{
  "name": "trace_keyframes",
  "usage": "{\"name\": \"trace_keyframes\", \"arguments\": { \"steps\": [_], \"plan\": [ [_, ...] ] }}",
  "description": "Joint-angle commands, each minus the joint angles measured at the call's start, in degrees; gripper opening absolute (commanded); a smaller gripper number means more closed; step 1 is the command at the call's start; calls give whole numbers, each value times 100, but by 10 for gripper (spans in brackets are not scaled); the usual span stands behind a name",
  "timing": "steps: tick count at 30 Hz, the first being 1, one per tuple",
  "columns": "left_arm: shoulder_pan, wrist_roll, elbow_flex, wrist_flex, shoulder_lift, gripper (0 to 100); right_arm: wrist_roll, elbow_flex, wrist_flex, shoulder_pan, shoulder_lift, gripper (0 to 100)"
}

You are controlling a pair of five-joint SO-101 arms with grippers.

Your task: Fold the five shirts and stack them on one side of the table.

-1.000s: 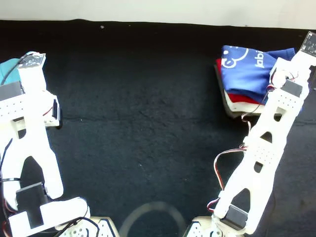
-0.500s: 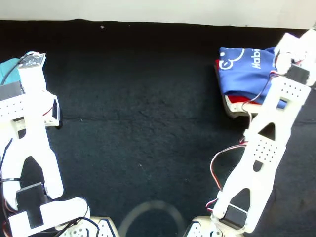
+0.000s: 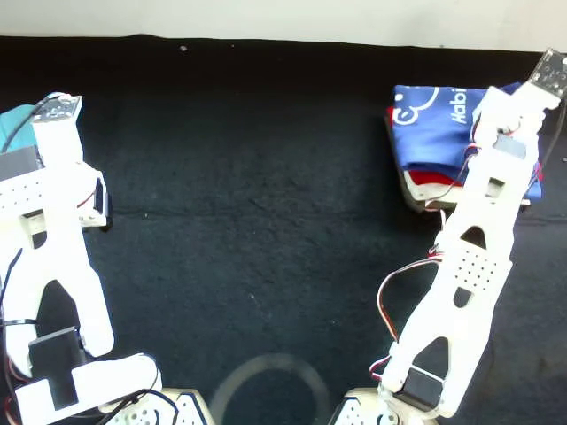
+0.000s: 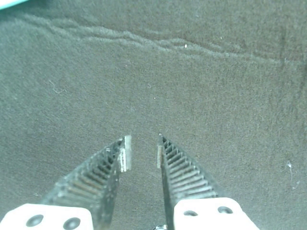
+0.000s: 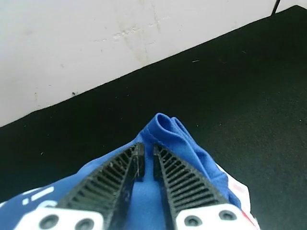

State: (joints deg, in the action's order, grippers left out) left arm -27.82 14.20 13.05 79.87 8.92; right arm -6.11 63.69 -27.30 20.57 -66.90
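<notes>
A stack of folded shirts lies at the far right of the table, with the blue shirt (image 3: 434, 124) on top, a red shirt (image 3: 430, 177) under it and a white one (image 3: 415, 197) at the bottom. My right arm (image 3: 483, 230) stretches over this stack. In the right wrist view my right gripper (image 5: 147, 160) is slightly open just above a rumpled corner of the blue shirt (image 5: 172, 134), with no cloth visibly pinched. A teal shirt (image 3: 13, 124) lies at the far left edge. Beside it, my left gripper (image 4: 142, 151) hangs slightly open over bare black cloth.
A black cloth (image 3: 248, 177) covers the table and has a long wrinkle (image 4: 144, 40) ahead of the left gripper. A white wall (image 5: 96, 38) rises behind the table's far edge. The left arm (image 3: 53, 230) stands along the left side.
The right arm swung toward the far edge and came slightly back over the stack. The blue shirt's top now lies flatter than a second ago. The left arm has not moved.
</notes>
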Motion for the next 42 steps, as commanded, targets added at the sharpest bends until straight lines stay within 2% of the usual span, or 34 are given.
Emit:
{"name": "trace_keyframes", "arguments": {
  "steps": [1,9,17,28,31,37,42],
  "plan": [
    [-57,44,-198,-18,215,109,-62,-119,523,-110,295,47],
    [-57,44,-251,229,215,109,-105,189,549,-145,514,47],
    [-31,44,-207,193,215,109,-114,1095,-1068,-84,1182,47],
    [-31,44,-207,185,215,109,-70,1604,-4708,57,2281,47],
    [-31,44,-207,185,215,109,-62,1560,-5165,57,2431,47],
    [-31,44,-207,176,215,109,422,1596,-5877,75,2440,47],
    [-31,44,-207,176,215,109,659,1534,-6062,453,2308,47]
  ]
}}
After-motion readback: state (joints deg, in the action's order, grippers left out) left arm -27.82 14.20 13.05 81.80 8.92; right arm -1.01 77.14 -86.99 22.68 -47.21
